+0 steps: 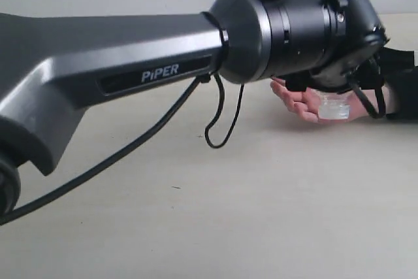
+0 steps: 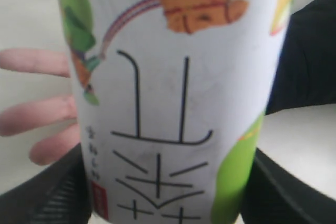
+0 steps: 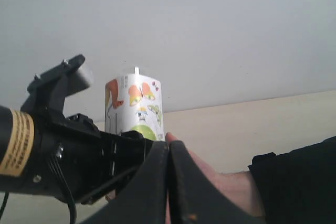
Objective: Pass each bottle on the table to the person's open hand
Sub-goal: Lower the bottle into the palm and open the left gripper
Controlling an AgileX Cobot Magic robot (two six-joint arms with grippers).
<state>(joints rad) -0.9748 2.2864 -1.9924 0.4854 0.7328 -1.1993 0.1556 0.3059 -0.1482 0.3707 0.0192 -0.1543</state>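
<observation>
The left gripper (image 2: 168, 200) is clamping the bottle (image 2: 178, 93) — white label, orange-green drawings, black characters. The right gripper (image 3: 169, 174) is resting closed, empty.

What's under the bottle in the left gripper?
The person's open hand, palm up. The bottle shows only its clear base over the palm; the arm covers the rest, so contact is unclear.

— Item one?
— I logged "PiPER", white lettering, on the left arm (image 1: 130, 57), grey link.
— Item two?
— The bottle (image 2: 173, 103) label: large black Chinese characters I couldn't read confidently; small print by a red tab (image 2: 100, 203) was blurred.
</observation>
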